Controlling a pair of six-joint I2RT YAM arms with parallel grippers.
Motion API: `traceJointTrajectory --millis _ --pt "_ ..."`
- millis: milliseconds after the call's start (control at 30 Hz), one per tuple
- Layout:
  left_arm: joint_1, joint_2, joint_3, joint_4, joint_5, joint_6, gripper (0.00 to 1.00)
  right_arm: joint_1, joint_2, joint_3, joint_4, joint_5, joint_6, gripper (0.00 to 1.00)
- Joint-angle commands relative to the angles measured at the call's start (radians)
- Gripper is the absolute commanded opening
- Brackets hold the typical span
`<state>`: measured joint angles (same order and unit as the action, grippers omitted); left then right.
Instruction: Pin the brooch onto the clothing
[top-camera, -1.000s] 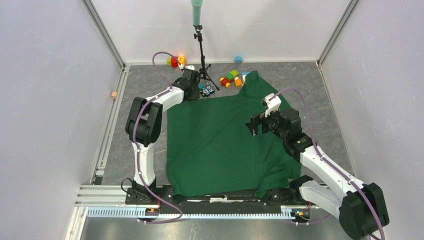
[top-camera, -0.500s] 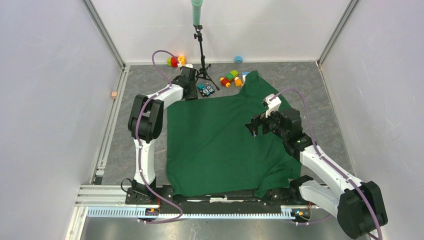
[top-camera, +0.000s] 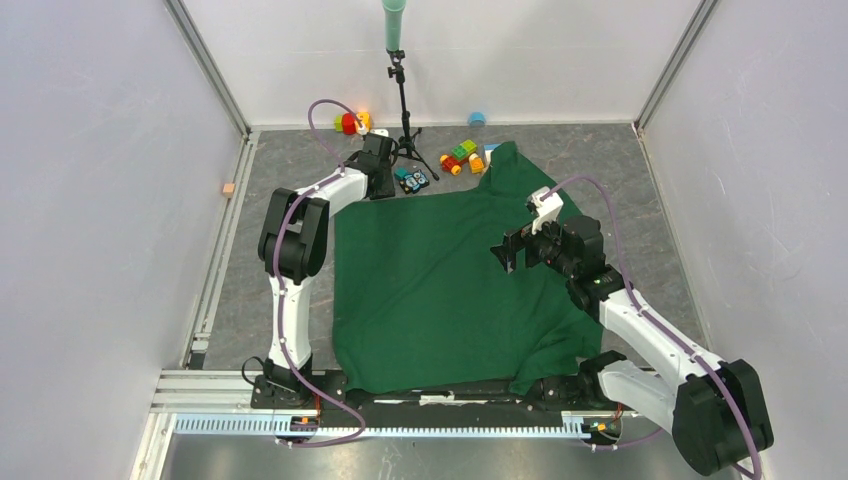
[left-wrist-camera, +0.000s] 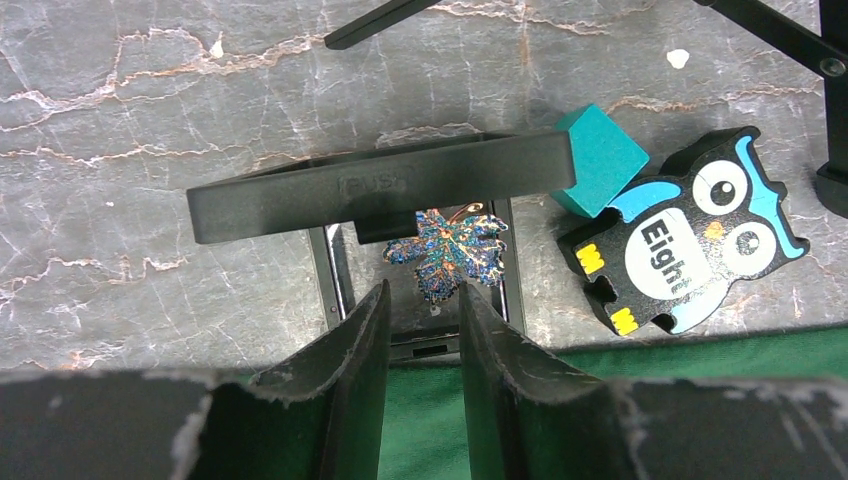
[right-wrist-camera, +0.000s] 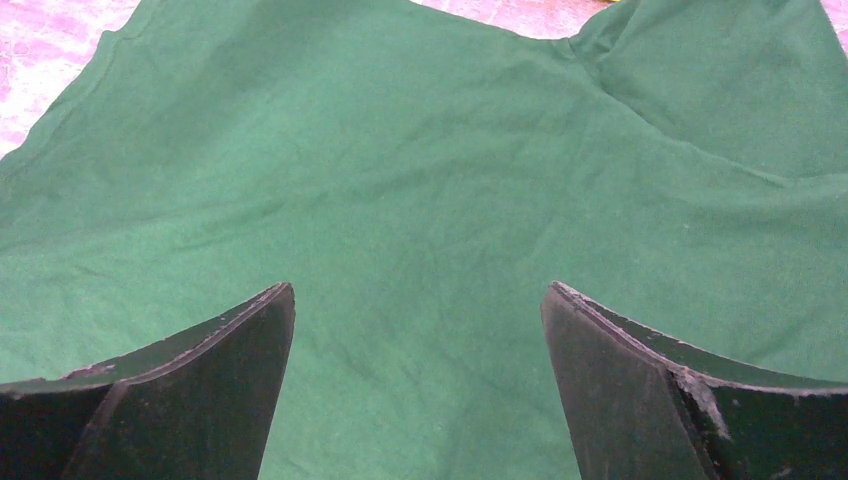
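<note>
The dark green T-shirt (top-camera: 440, 290) lies spread flat on the table. No pale white flower pin shows. A small glittery blue-and-gold leaf-shaped brooch (left-wrist-camera: 447, 250) lies in an open black box (left-wrist-camera: 380, 185) just beyond the shirt's far left edge (left-wrist-camera: 430, 410). My left gripper (left-wrist-camera: 422, 295) hovers over the box's near end, jaws a narrow gap apart and empty, tips just short of the brooch; it also shows in the top view (top-camera: 378, 165). My right gripper (top-camera: 508, 255) is wide open and empty above the shirt's right half (right-wrist-camera: 420, 180).
A black owl block marked "Eight" (left-wrist-camera: 690, 245) and a teal block (left-wrist-camera: 600, 160) lie right of the box. A tripod (top-camera: 403, 95) stands behind. Coloured toy blocks (top-camera: 462, 157), a red-yellow toy (top-camera: 350, 122), a blue cap (top-camera: 477, 119) and a wooden cube (top-camera: 229, 189) lie around.
The left arm's elbow has shifted slightly to the right while its gripper stays at the box. The right gripper has barely moved.
</note>
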<state>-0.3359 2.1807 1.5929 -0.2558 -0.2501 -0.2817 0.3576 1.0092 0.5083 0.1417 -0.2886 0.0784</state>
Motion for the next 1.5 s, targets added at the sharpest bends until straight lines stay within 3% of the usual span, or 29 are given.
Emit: traceJointTrajectory --millis 0,867,1267,1467 --pt "0.003 0.004 0.033 0.004 0.026 0.044 0.38 -0.009 0.005 -0.008 0.037 -0.016 0.010 0.98" --pt "-0.017 -0.025 0.021 0.019 0.027 0.116 0.42 -0.026 0.038 -0.013 0.046 -0.034 0.024 0.98" --pt "-0.017 -0.007 0.044 0.010 0.032 0.126 0.32 -0.031 0.042 -0.014 0.046 -0.041 0.027 0.98" --pt "-0.017 -0.008 0.044 0.019 0.038 0.139 0.23 -0.034 0.042 -0.016 0.045 -0.045 0.026 0.98"
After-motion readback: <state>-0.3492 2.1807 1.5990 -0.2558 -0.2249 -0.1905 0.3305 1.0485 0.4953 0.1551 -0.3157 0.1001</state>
